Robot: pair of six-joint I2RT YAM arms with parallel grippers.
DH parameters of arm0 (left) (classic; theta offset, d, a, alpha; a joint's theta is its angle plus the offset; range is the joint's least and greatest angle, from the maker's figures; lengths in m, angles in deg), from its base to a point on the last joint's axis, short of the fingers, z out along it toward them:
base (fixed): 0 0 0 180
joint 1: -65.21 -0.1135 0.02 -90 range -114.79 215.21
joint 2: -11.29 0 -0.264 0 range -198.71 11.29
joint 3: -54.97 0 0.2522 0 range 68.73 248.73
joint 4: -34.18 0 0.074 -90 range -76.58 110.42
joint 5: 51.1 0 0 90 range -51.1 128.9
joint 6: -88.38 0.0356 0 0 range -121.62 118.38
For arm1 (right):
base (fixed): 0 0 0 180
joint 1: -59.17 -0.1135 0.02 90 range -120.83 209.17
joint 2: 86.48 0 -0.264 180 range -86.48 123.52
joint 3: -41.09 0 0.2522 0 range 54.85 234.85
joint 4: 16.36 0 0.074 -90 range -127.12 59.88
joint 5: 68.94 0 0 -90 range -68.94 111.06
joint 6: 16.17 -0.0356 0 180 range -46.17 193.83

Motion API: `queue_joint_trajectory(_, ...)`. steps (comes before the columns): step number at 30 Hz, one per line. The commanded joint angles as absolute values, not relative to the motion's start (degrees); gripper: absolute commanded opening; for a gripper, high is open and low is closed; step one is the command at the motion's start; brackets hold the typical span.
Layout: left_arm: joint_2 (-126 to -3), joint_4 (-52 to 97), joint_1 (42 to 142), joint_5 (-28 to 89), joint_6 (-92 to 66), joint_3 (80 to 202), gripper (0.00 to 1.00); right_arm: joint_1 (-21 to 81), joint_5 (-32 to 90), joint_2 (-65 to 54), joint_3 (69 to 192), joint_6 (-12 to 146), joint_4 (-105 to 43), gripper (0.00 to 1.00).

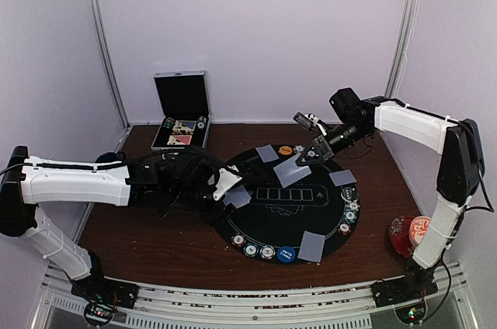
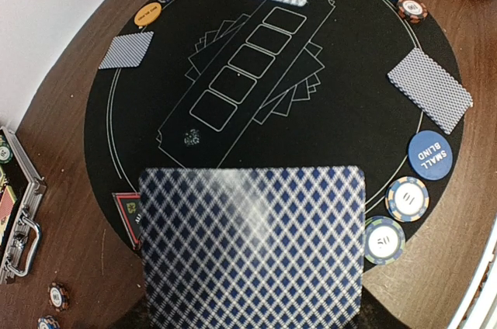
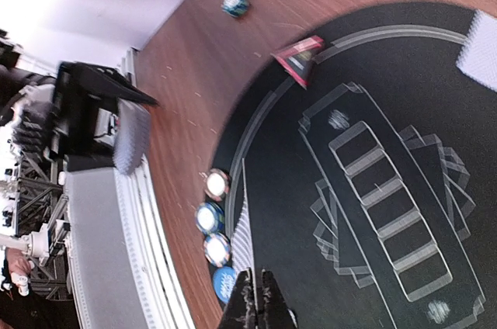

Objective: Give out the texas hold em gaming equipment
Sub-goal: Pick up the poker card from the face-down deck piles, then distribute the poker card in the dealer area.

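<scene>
Right fingers (image 3: 247, 309) are pinching a card (image 3: 244, 228) by its edge, left fingers (image 1: 227, 181) gripping the deck (image 2: 252, 244); such a thin hold is risking the card slipping free.

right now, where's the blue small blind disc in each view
top external: blue small blind disc at the black mat's near edge, beside three chips
left wrist: far right, above two chips
right wrist: bottom edge, left of the right pincer
shared landmark: five card outlines at mat centre

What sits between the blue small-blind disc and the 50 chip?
A single chip marked 10, clearest in the left wrist view.
</scene>
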State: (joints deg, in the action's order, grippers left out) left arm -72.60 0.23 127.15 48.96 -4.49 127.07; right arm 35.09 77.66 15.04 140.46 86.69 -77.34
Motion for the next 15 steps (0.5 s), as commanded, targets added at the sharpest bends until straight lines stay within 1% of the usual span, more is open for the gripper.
queue_joint_trajectory(1, -72.5, 2.7, 127.1, 48.7, -3.9, 127.5, 0.64, 41.1, 73.4, 15.5, 140.2, 97.4, -89.6, 0.0)
queue_joint_trajectory(6, -72.6, 2.7, 127.0, 48.5, -3.9, 127.5, 0.64, 49.0, 69.6, 19.4, 141.1, 101.1, -92.7, 0.0)
queue_joint_trajectory(15, -72.4, 2.7, 127.1, 48.4, -3.9, 127.5, 0.64, 58.4, 67.3, 31.0, 149.3, 104.3, -97.1, 0.0)
